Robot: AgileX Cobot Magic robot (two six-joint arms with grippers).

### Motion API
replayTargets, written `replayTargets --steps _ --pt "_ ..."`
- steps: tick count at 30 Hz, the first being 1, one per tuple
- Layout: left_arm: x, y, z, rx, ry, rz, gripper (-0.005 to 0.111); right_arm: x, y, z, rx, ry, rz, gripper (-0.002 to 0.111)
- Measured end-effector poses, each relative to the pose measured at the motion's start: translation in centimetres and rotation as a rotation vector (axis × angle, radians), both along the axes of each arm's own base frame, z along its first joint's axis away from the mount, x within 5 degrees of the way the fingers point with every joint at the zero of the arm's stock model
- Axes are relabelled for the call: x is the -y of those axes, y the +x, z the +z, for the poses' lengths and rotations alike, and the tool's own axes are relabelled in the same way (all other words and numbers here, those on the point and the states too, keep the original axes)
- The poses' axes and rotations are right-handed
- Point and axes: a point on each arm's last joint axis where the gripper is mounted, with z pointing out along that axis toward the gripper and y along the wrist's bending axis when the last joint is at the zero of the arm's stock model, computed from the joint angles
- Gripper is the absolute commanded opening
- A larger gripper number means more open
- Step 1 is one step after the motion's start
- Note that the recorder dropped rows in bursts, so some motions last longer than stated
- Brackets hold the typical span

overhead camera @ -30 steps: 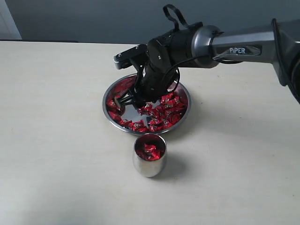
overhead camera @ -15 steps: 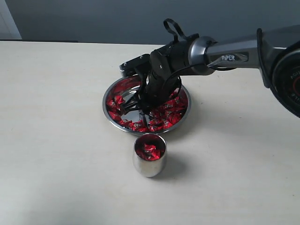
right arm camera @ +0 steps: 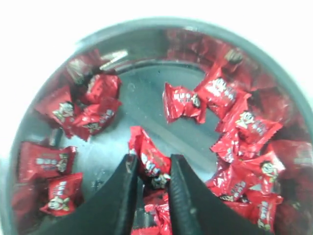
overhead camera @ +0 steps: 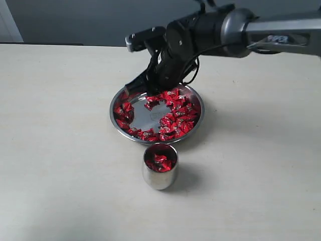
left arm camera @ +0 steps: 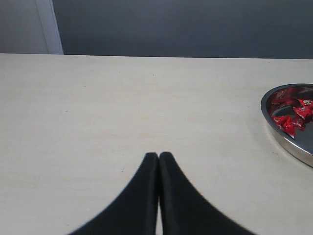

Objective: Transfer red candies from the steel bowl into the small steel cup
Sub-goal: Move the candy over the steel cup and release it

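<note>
Red foil shows between the narrowed fingers of the right gripper (right arm camera: 152,164). They pinch one red candy (right arm camera: 146,152) above the steel bowl (right arm camera: 156,24); only the right wrist view shows this grip. The exterior view adds the loose red candies (overhead camera: 178,118) and the small steel cup (overhead camera: 160,176) nearby, partly filled. The left gripper (left arm camera: 159,157) is closed and empty over the table (left arm camera: 98,107).

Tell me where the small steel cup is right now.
In the exterior view, the small steel cup stands upright on the table near the middle, just camera-side of the steel bowl, with red candies inside.
</note>
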Motion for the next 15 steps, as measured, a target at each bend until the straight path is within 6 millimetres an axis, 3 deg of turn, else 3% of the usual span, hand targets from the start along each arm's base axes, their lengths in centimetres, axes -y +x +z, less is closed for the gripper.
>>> replayTargets --steps 5,7,8,9,15 --pt "0.0 0.0 0.0 0.0 0.0 0.0 0.0 0.4 -2.4 5.3 0.016 0.026 0.018 0.001" --pt "0.0 0.0 0.0 0.0 0.0 0.0 0.0 0.3 -5.4 7.0 0.008 0.016 0.071 0.001" --pt "0.0 0.0 0.0 0.0 0.0 0.0 0.0 0.3 -6.3 7.2 0.004 0.011 0.087 0.001" --pt "0.0 0.0 0.0 0.0 0.0 0.0 0.0 0.4 -8.4 7.3 -0.015 0.002 0.12 0.001" --pt "0.0 0.0 0.0 0.0 0.0 0.0 0.0 1.6 -13.4 5.8 -0.094 -0.032 0.18 0.001"
